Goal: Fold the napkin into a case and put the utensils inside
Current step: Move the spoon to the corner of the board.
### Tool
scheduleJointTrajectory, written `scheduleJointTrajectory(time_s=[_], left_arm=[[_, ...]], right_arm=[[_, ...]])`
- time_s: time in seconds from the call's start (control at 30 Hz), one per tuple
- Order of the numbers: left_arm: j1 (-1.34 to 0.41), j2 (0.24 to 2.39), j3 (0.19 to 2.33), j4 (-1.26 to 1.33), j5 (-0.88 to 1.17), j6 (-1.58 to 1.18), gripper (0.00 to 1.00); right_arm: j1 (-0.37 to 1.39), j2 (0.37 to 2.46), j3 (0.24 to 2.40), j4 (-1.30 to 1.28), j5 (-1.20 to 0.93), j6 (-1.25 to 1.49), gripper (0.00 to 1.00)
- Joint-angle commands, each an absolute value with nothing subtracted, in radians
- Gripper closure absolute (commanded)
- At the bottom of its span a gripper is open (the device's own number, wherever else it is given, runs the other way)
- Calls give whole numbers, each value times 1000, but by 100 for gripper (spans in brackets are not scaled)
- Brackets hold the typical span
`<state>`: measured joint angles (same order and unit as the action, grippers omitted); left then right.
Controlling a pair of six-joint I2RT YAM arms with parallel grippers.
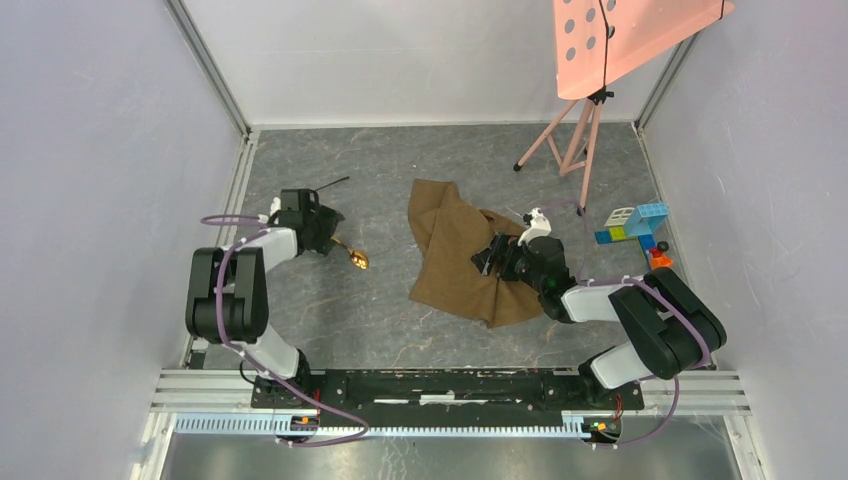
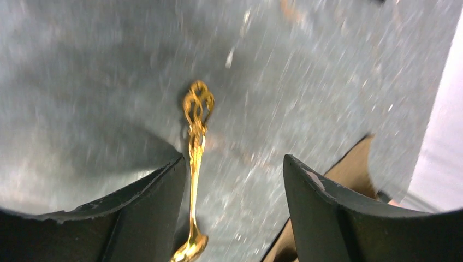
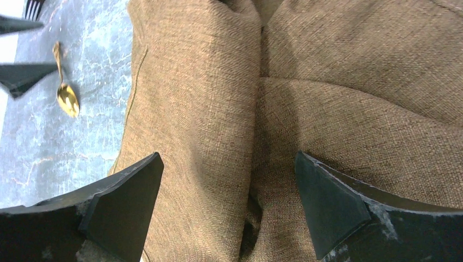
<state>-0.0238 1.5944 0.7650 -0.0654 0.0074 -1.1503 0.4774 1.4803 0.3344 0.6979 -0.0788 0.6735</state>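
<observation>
Left gripper point(image 2: 233, 164) jaws spread, not clenched — spoon point(image 2: 195, 147) handle lies between them, hard by one finger, on the table point(image 1: 380, 320) left of the napkin point(image 1: 450, 260). Centre on the handle before clamping; thin metal may skid. Right gripper point(image 3: 228, 158) released — jaws wide over the folded napkin.

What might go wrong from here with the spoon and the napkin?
The spoon lies close beside one of the left fingers, not centred, so closing may nudge or flip it instead of pinching it. The napkin is bunched in overlapping folds under the open right fingers; a pinch there may catch several layers.
</observation>
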Motion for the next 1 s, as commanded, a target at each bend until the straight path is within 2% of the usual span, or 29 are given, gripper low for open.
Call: scheduleJointTrajectory(time_s=[0.0, 0.1, 0.23, 0.33, 0.47, 0.6, 0.83, 0.97], left_arm=[[59, 1723, 824, -83, -34, -1045, 27], [84, 1738, 897, -136, -102, -1007, 26], [45, 1654, 924, -254, -131, -962, 12], [-80, 1578, 887, -334, -89, -1017, 1], [-250, 1515, 816, -290, -7, -1116, 0], [-336, 1539, 799, -189, 57, -1201, 0], [-331, 1680, 894, -145, 36, -1182, 0], [-312, 1749, 926, -44, 137, -1195, 0]], right_arm=[[505, 1499, 355, 652, -93, 629, 2], [511, 1505, 364, 646, -93, 623, 2], [521, 1509, 369, 646, -82, 620, 2], [526, 1517, 378, 643, -80, 617, 2], [532, 1516, 379, 640, -74, 612, 2], [534, 1512, 377, 640, -71, 611, 2], [534, 1494, 359, 658, -66, 610, 2], [534, 1495, 356, 662, -64, 611, 2]])
